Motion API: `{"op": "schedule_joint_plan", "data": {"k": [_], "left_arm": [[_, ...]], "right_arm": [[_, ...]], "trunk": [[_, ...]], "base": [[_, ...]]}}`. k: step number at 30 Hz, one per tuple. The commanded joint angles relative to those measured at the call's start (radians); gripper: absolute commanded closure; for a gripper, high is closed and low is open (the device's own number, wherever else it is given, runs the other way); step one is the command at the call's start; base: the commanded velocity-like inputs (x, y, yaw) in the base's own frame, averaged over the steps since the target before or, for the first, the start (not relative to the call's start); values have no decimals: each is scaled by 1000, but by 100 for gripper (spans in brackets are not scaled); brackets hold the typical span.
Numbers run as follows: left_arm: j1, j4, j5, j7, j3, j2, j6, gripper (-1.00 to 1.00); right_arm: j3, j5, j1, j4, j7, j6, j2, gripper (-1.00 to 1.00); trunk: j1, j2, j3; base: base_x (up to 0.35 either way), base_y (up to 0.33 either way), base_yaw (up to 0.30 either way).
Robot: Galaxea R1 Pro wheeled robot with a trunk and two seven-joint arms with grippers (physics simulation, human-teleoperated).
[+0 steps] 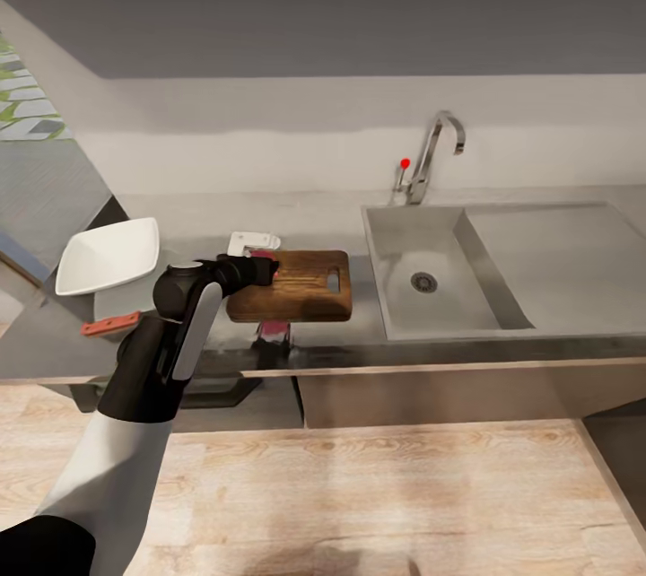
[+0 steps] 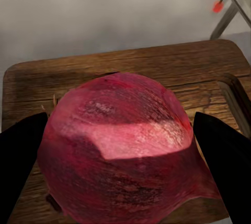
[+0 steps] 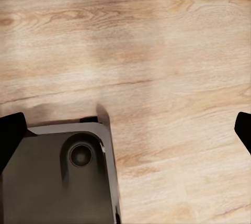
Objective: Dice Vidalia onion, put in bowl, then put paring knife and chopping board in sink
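**L arm holds onion over board; R arm hangs over floor**

L gripper (image 1: pixel 266 268) sits at the left end of the chopping board (image 1: pixel 301 286), fingers (image 2: pixel 21 156) closed around the Vidalia onion (image 2: pixel 123 145). In the left wrist view the pinkish-red bulb sits betw. the two dark fingers w/ the board's grain right under it; can't tell if it touches the wood or hangs just above. Board lies flat on the bench (image 1: pixel 54 343), handle slot at its right end, just left of the sink (image 1: pixel 431 275).

Sink basin has a round dark drain; chrome tap (image 1: pixel 435 154) w/ red knob stands at its far edge.

Bowl (image 1: pixel 109 255), white, squarish, sits on the bench left of the board, apart from it. Paring knife (image 1: pixel 111 323) lies near the bench's front edge, nearer than the bowl, reddish handle showing, partly behind the L arm.

R gripper (image 3: pixel 128 130): fingers spread wide apart, nothing betw. them, over the wooden floor (image 3: pixel 172 51) w/ a dark grey part of the robot's base (image 3: pixel 57 177) below.
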Motion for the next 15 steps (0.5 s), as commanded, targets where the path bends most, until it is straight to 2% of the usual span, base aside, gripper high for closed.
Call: {"op": "schedule_joint_plan", "data": {"k": [1,15], "left_arm": [[-1,-1,10,10,-1,0,4,100],[-1,1,10,10,-4,-1,4,100]], "right_arm": [[1,0,1,-2,-4,-1,0,-100],[1,0,1,-4,-4,-1,0,-100]], "trunk": [[1,-2,-1],[1,-2,-1]], "base": [[50,0,0],[5,-12,0]]}}
